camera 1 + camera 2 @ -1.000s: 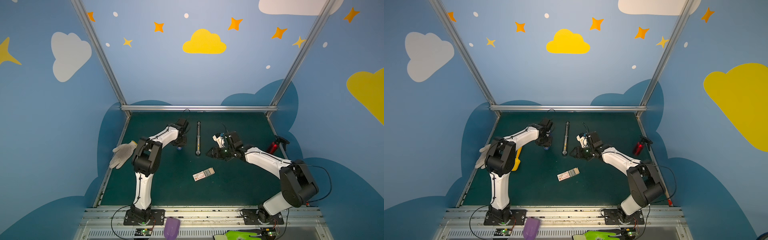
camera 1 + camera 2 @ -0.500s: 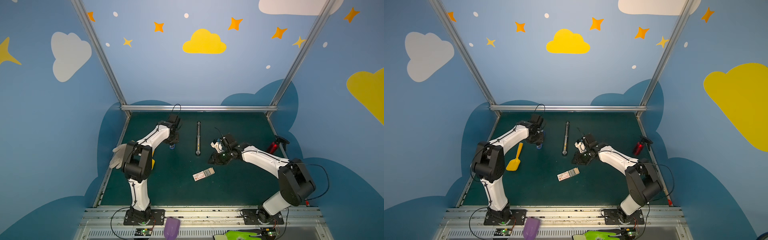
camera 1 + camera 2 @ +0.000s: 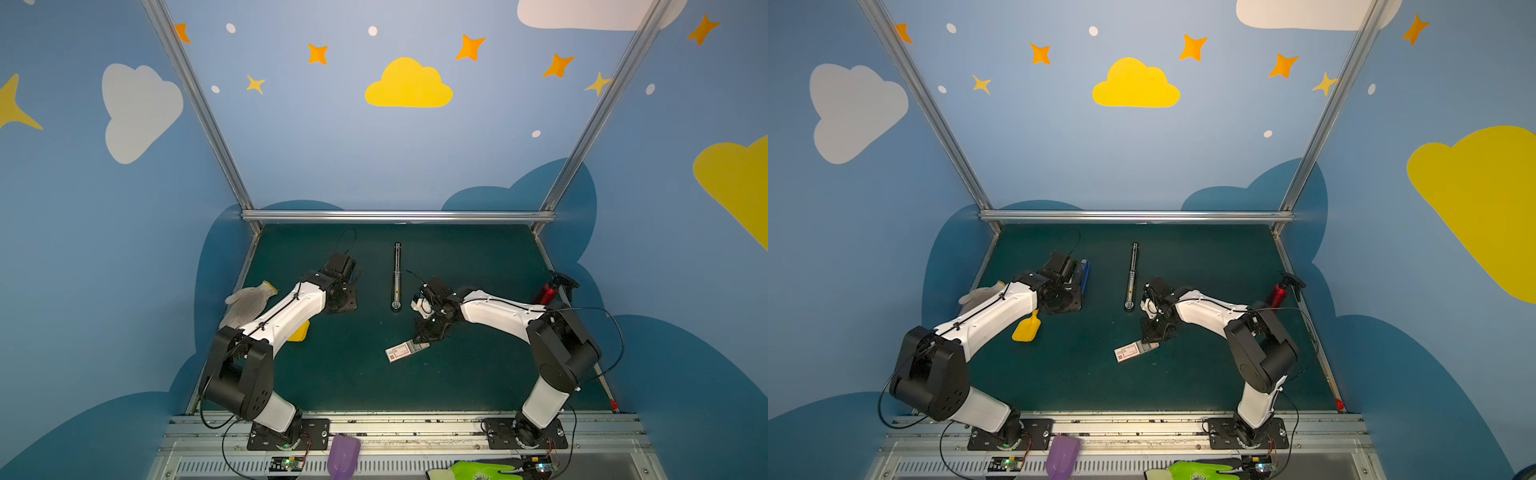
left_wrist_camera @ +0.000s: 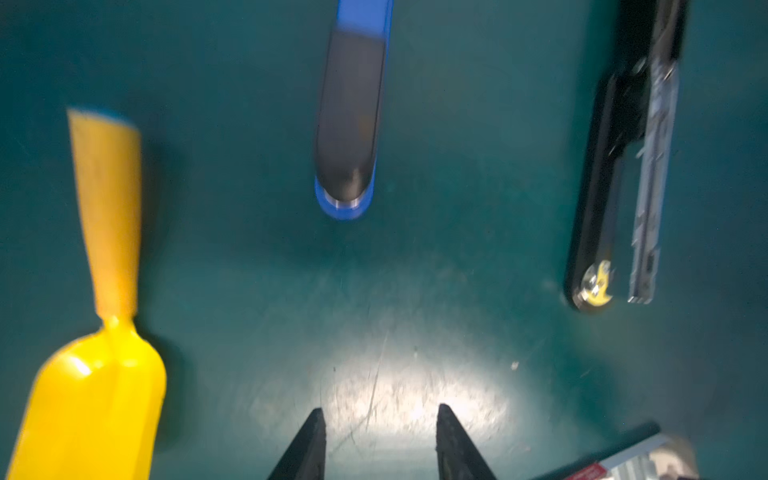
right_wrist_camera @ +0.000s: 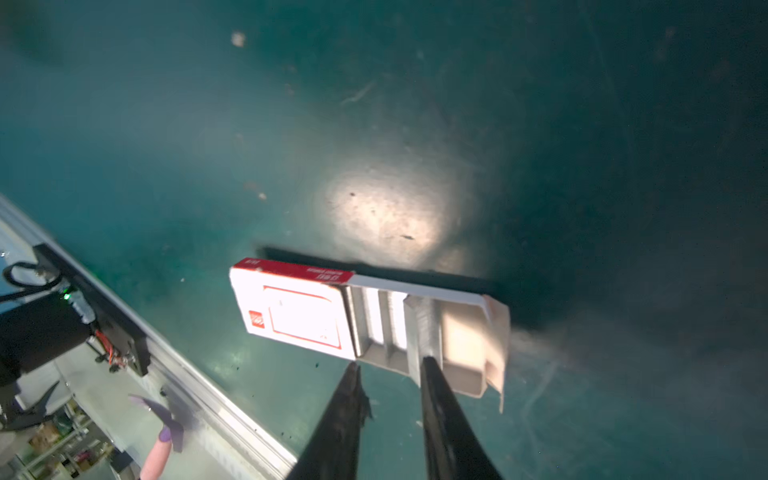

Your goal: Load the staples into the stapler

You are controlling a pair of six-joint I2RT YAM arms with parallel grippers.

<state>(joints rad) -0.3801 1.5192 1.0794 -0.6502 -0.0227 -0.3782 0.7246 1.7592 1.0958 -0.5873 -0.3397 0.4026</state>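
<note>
**Right pincer at the open drawer of the staple box; stapler lies beyond it.**

Nearest the front rail, the staple box (image 3: 401,352) lies flat on the surface (image 3: 332,386). Its long axis runs roughly across the surface, and the drawer (image 5: 461,345) is pulled out at the end toward the right arm, exposing the staples (image 5: 424,324) in rows. The right pincer (image 5: 390,363) stands directly at that drawer end, jaws narrowly spread. One fingertip (image 5: 432,382) is at a strip and nothing is visibly pinched. Farther back, the stapler (image 3: 397,276) lies opened out between the arms, long axis running near to far. The left pincer (image 4: 380,415) hangs spread and empty over bare surface, well apart from the box. Judgement: the right arm is the nearer, and the strips lie lengthwise toward its tips.
</note>
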